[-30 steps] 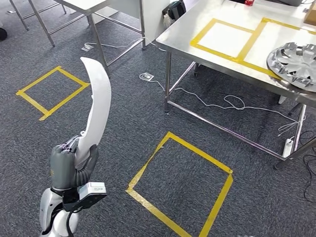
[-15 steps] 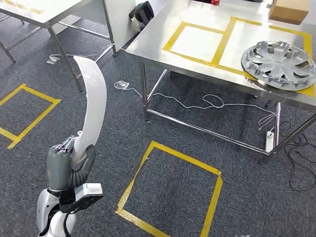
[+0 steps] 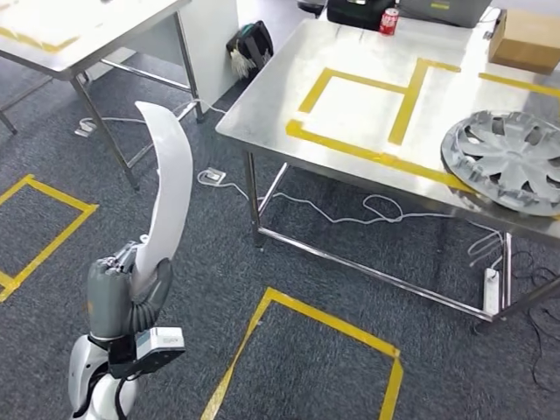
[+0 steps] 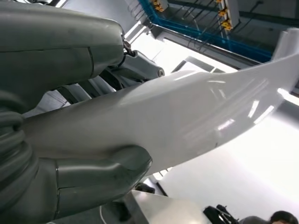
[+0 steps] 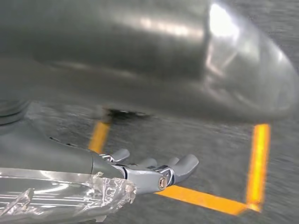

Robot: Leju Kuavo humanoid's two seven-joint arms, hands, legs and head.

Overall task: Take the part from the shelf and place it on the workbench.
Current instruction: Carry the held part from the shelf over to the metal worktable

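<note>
A long, curved white part (image 3: 168,188) stands upright in my left hand (image 3: 122,297), low at the left of the head view. The left wrist view shows the thumb and fingers wrapped around the glossy white part (image 4: 197,116) near its base. The steel workbench (image 3: 277,114) stands ahead to the right, with yellow tape squares (image 3: 360,83) on its top. My right hand (image 5: 151,170) hangs over the carpet in the right wrist view, its fingers stretched out and apart, holding nothing.
A silver wheel cover (image 3: 508,162) lies on the workbench's right part. A cardboard box (image 3: 525,39) and a red can (image 3: 388,19) sit at its far edge. A yellow tape square (image 3: 311,350) marks the carpet ahead; cables and a power strip (image 3: 490,290) lie under the bench. A second table (image 3: 79,26) stands far left.
The whole picture has shifted: the camera has moved, and the workbench now sits larger and nearer. The white part stays upright in my left hand.
</note>
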